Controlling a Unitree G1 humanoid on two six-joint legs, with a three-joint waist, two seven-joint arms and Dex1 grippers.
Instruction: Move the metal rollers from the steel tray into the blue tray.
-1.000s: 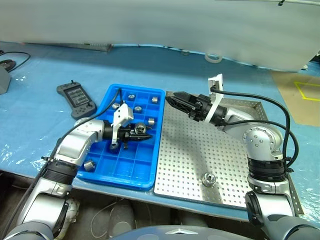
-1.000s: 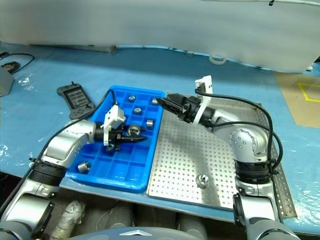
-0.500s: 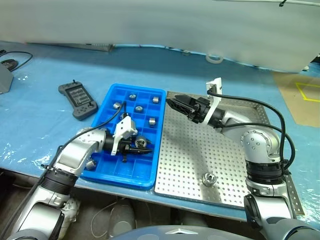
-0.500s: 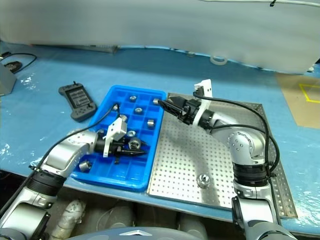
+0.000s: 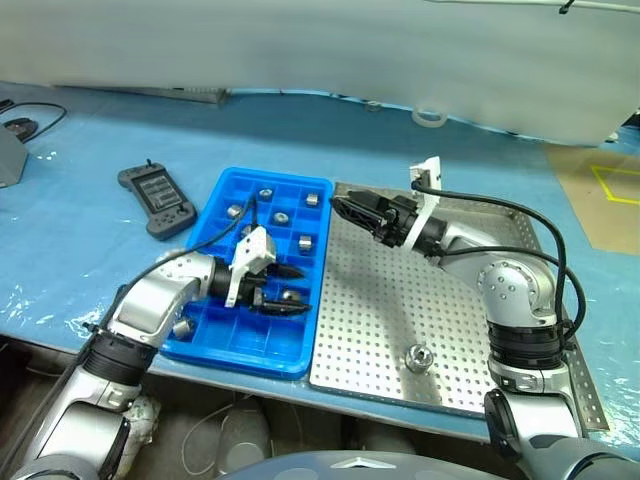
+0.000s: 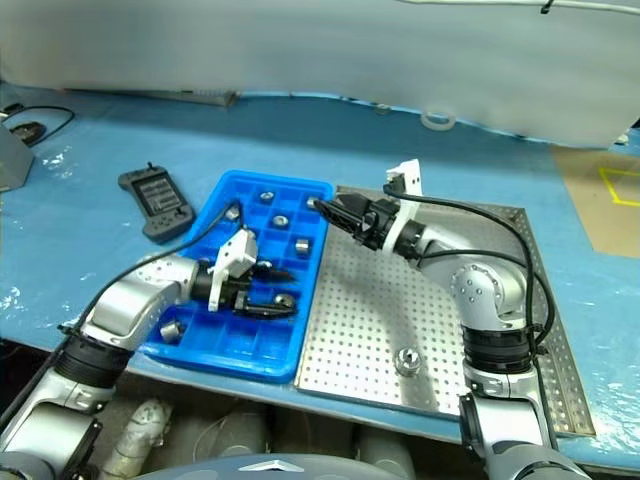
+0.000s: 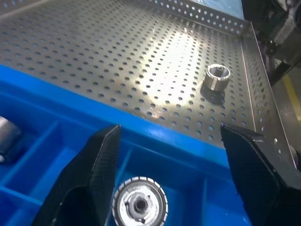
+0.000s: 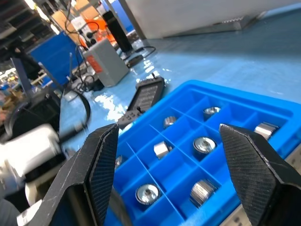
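My left gripper (image 5: pixel 296 289) stands open low in the blue tray (image 5: pixel 276 176), near its right side. A metal roller (image 7: pixel 140 205) lies loose in a compartment between its spread fingers. Several more rollers lie in other compartments, such as one at the far side (image 5: pixel 265 194) and one at the near left (image 5: pixel 182 327). One roller (image 5: pixel 417 357) stands on the steel tray (image 5: pixel 400 290) near its front edge, also seen in the left wrist view (image 7: pixel 216 77). My right gripper (image 5: pixel 338 207) hovers open and empty over the steel tray's far left corner, pointing toward the blue tray.
A dark grey handheld controller (image 5: pixel 157 200) lies left of the blue tray. A tape roll (image 5: pixel 427 116) sits at the back, and a grey box (image 5: pixel 6 158) with cables stands at the far left. Blue sheeting covers the table.
My left gripper has opened and let go of the roller it held, which now lies in a compartment. The right arm has stayed still.
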